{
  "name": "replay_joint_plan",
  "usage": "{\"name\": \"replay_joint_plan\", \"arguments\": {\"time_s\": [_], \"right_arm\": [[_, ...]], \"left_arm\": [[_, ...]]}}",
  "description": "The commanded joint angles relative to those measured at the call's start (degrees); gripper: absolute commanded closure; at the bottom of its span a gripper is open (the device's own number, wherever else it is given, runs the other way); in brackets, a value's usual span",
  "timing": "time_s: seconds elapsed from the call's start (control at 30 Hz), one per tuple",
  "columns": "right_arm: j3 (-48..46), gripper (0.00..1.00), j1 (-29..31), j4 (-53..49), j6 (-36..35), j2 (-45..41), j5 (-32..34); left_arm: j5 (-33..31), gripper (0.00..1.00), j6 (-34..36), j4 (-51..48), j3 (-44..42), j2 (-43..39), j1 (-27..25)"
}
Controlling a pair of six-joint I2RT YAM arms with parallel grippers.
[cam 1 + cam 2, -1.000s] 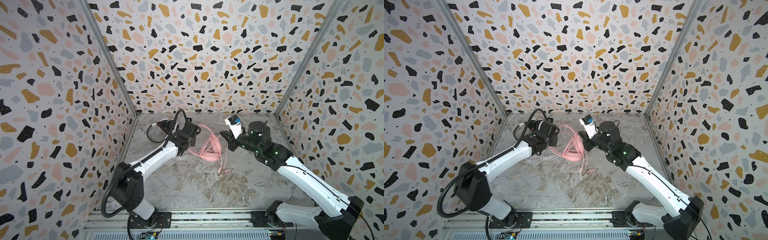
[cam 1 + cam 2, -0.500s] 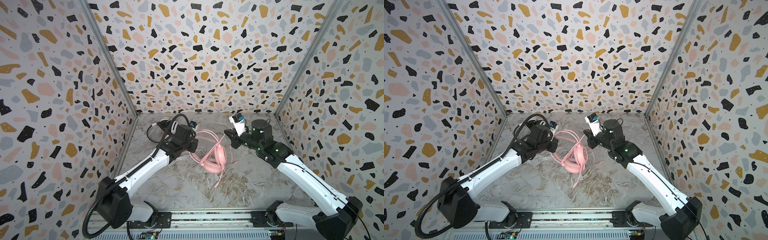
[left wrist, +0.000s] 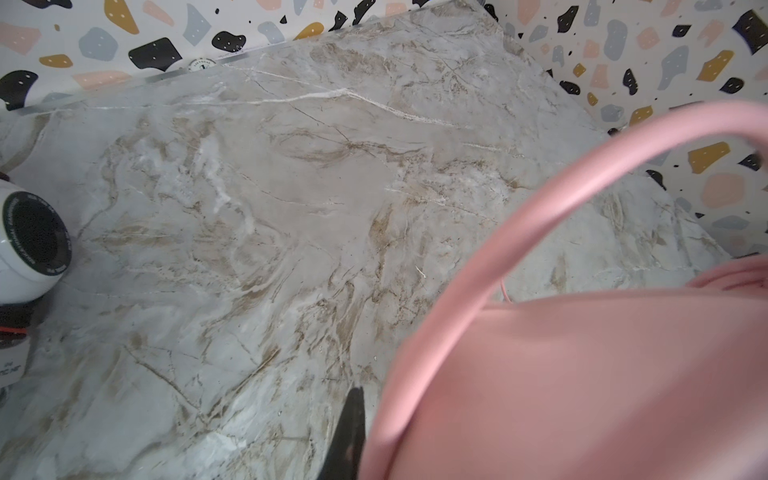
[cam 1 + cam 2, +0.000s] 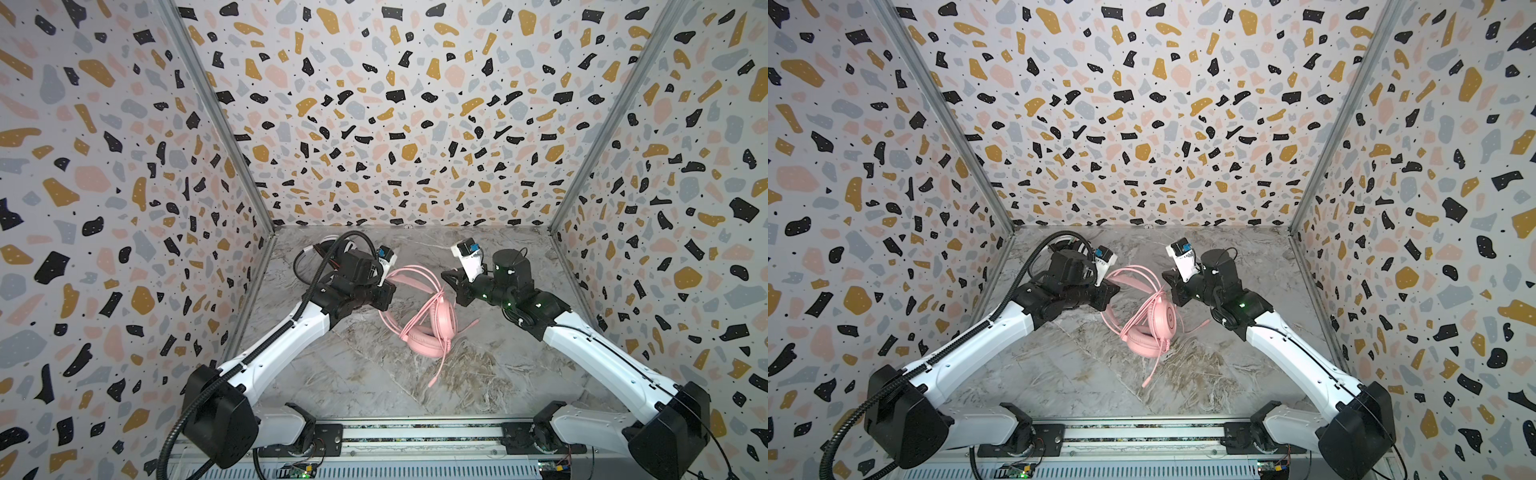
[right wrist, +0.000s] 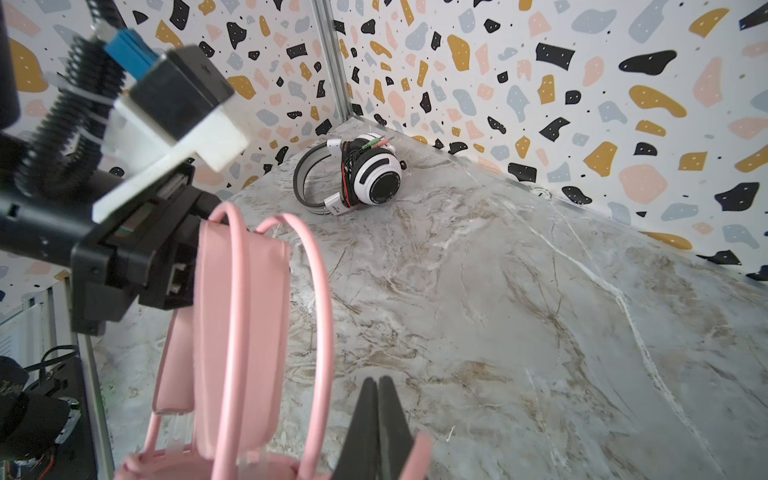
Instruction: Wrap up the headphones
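Over the middle of the marble table (image 4: 353, 386), in both top views, risking a slip: propping the pink headset (image 4: 426, 348) up by its headband alone, with its ear cups hanging above the marble, and inviting a swing or a drag-off with any tug on the loose pink cable (image 4: 439, 365). Pinching the band with the left gripper (image 4: 388, 293). Hovering the right gripper (image 4: 448, 277) just beside the headband's thin hoops, on the opposite side. Leaving the white headset (image 4: 328, 245) well apart, behind the left arm by the back corner.

From the left wrist, seeing pink band pressing right against one dark finger (image 3: 347, 440), apparently gripping near an edge, hence possibly sliding out.

From the right wrist, showing both fingers (image 5: 363, 432) pressed together, with a pink strip touching them on one side. Not telling whether pinching it or merely brushing it, so possibly pulling on nothing. Seeing the left jaws clamping the flat band, with the hoops arching just beyond.
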Motion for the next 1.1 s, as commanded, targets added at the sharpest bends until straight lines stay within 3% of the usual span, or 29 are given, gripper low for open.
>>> {"name": "replay_joint_plan", "arguments": {"time_s": [0.0,0.13,0.4,0.57,0.73,0.93,1.07], "right_arm": [[-2.09,0.97,-1.46,4.53,1.16,-1.99,3.54],[-4.35,0.97,-1.64,6.93,2.23,-2.50,2.82],[-11.12,0.95,-3.21,19.92,6.50,-2.64,-6.07],[-17.28,0.91,-5.67,33.69,12.14,-3.66,-12.77],[-17.57,0.88,-6.21,36.05,13.35,-1.22,-19.13],[-19.30,0.87,-6.36,34.80,12.03,-2.46,-18.64],[-21.51,0.87,-6.46,35.86,12.20,-3.42,-18.12]], "left_arm": [[15.55,1.00,-2.37,6.33,-0.32,-3.60,3.63],[24.37,1.00,-5.03,9.07,-0.99,-4.39,7.24],[30.99,1.00,-10.01,14.07,-1.20,-6.75,7.51],[32.07,1.00,-13.34,16.73,-1.21,-7.90,7.52],[32.50,1.00,-14.71,17.33,-0.67,-7.98,7.52],[32.05,1.00,-16.17,18.35,-0.33,-8.06,7.61],[33.41,1.00,-20.77,22.75,-0.57,-7.98,7.77]]}}
